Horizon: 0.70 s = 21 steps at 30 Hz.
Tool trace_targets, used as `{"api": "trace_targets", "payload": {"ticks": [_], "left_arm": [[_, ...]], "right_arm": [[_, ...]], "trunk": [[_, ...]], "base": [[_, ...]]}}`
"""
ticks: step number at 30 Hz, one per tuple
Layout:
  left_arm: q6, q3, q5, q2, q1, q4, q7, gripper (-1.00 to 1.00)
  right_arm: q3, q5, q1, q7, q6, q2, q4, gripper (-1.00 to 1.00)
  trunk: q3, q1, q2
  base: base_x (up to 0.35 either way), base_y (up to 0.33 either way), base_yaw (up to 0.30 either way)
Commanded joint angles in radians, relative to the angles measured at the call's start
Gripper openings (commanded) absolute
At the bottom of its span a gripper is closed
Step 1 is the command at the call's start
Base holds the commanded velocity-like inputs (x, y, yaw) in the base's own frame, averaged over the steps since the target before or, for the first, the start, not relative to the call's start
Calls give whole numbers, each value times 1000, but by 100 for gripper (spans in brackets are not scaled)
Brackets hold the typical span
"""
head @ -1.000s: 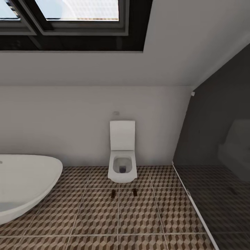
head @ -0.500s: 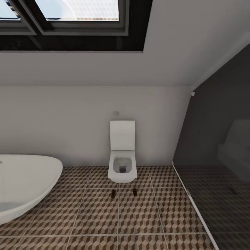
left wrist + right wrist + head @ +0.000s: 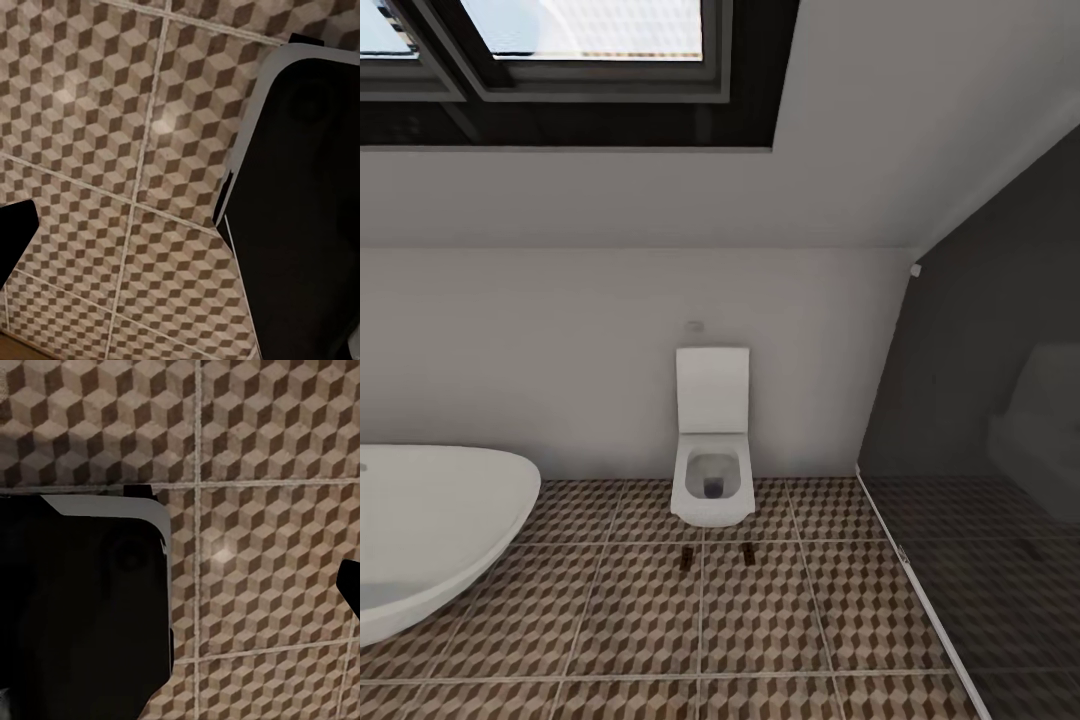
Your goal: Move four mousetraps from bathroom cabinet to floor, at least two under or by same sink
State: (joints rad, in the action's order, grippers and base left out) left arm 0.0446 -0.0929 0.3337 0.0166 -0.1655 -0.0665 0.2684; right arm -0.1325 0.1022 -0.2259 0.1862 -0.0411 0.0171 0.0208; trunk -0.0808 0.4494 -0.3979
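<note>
The bathroom floor of brown and cream cube-pattern tiles spreads ahead of me. Two small dark brown flat pieces, apparently mousetraps, lie on it just in front of a white toilet; they are too small to make out details. The cabinet and the sink are out of view. My left gripper hangs over the tiles with one dark fingertip at the picture's edge and nothing held. My right gripper likewise hangs over the tiles, its fingertip far out at the edge.
A white wall-hung toilet stands against the far wall. An oval white bathtub fills the left. A dark glass shower wall runs along the right. A skylight is overhead. My black base shows beside each gripper.
</note>
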Motion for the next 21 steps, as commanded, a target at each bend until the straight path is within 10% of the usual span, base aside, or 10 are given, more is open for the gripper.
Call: {"api": "trace_targets", "payload": {"ticks": [1,21], "left_arm": [[5,-8,9,0,-2,-3,0,100],[4,-8,10,0,-2,-5,0,100]], "right_arm": [[-8,10,-1,3,-4,0,-1,100],[-10,10,-1,-2,-16,-1,12,100]], "trunk": [[-2,1,-2],[-2,1,-2]], "base": [[0,0,0],[0,0,0]]}}
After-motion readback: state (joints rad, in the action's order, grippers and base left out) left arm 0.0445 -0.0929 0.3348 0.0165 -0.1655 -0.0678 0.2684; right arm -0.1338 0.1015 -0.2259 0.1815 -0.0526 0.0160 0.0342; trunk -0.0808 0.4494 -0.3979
